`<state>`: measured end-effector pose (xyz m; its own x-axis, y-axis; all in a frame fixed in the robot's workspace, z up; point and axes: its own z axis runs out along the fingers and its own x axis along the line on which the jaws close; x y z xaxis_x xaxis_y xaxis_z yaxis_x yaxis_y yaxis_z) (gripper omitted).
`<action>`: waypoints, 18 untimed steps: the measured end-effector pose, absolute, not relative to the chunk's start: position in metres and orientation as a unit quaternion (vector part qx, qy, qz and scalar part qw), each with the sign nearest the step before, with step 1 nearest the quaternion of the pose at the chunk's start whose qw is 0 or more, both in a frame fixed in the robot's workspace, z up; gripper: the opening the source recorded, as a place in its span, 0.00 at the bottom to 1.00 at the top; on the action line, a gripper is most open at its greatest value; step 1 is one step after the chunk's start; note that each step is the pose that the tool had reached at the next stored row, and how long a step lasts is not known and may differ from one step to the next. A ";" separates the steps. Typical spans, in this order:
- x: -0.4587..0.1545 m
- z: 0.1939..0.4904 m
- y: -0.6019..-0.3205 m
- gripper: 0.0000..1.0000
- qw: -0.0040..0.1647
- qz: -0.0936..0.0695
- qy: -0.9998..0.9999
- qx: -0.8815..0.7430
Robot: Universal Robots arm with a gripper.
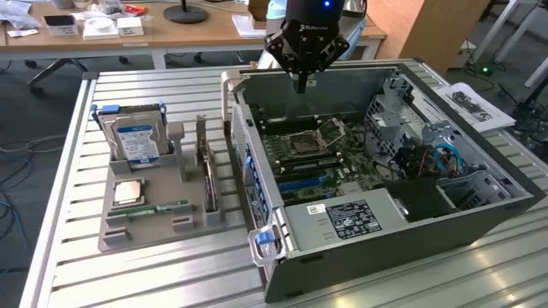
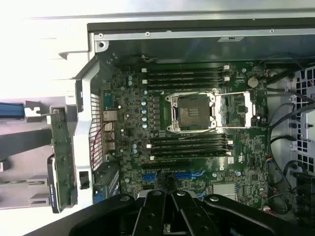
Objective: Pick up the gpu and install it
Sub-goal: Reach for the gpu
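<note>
The thin green gpu card [image 1: 209,183] stands edge-on in a grey plastic holder [image 1: 120,234] beside the open dark computer case [image 1: 385,247], with its cooler mostly hidden. The jaws, closed and empty, hang above the case; its white label text is unreadable.

Slatted metal table [image 1: 128,282]. Grey parts holder [image 1: 115,234] flat on slats at 9 o'clock. Open computer case [image 1: 385,256] lying on side, centre through 3 o'clock, just beside holder. Printed sheet [image 1: 476,106] at 2 o'clock edge, near case.
</note>
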<state>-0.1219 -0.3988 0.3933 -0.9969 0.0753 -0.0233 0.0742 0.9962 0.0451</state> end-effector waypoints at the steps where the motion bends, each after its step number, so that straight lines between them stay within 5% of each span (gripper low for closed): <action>1: -0.122 0.393 -0.399 0.11 0.012 0.022 0.999 0.037; 18: -0.129 0.393 -0.399 0.11 0.012 0.022 0.999 0.037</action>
<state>-0.1294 -0.3989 0.3932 -0.9969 0.0753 -0.0233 0.0742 0.9962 0.0451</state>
